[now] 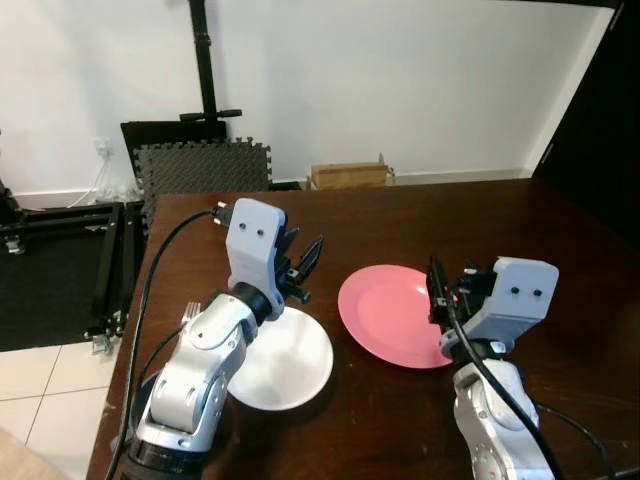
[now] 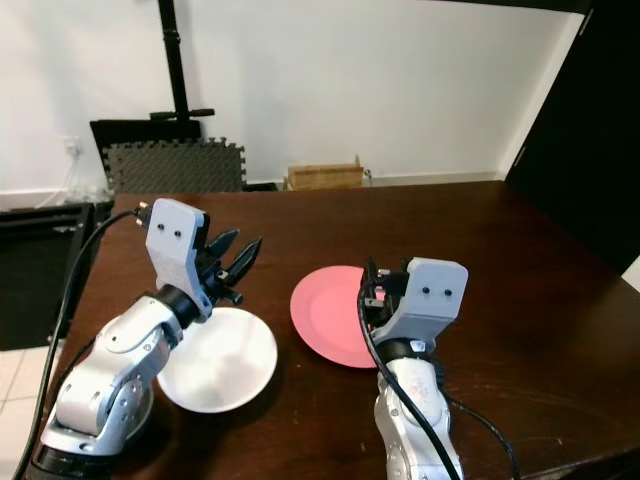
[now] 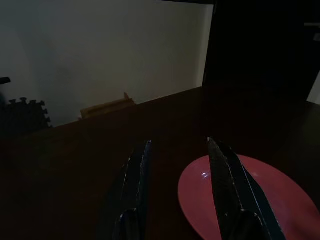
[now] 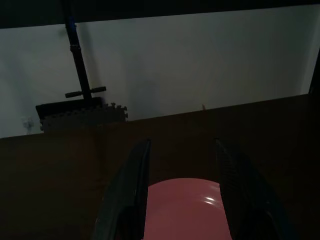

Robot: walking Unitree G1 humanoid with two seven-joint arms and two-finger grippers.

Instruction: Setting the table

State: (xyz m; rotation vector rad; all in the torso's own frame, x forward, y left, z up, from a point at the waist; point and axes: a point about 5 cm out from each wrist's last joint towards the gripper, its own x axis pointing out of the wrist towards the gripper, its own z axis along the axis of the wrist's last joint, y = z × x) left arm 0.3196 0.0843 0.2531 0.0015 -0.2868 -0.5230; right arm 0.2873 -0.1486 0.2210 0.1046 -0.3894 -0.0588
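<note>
On the dark wooden table point(image 1: 400, 215) a pink plate point(image 1: 392, 318) lies near the middle, and a white plate point(image 1: 290, 365) lies to its left near the front edge. My left gripper point(image 1: 306, 252) hovers open above the white plate's far rim, with nothing between its fingers; its wrist view looks past the fingers point(image 3: 137, 170) to the pink plate point(image 3: 260, 205). My right gripper point(image 1: 437, 290) is open and empty just above the pink plate's near right rim point(image 4: 185, 200). What looks like a fork point(image 1: 190, 314) lies by the table's left edge, behind my left arm.
Past the table's far edge the floor holds a cardboard box point(image 1: 348, 175), dark foam mats point(image 1: 203, 166) and a black stand point(image 1: 205, 70) against the white wall. A black metal frame point(image 1: 105, 260) stands left of the table. A dark doorway point(image 1: 600, 120) is on the right.
</note>
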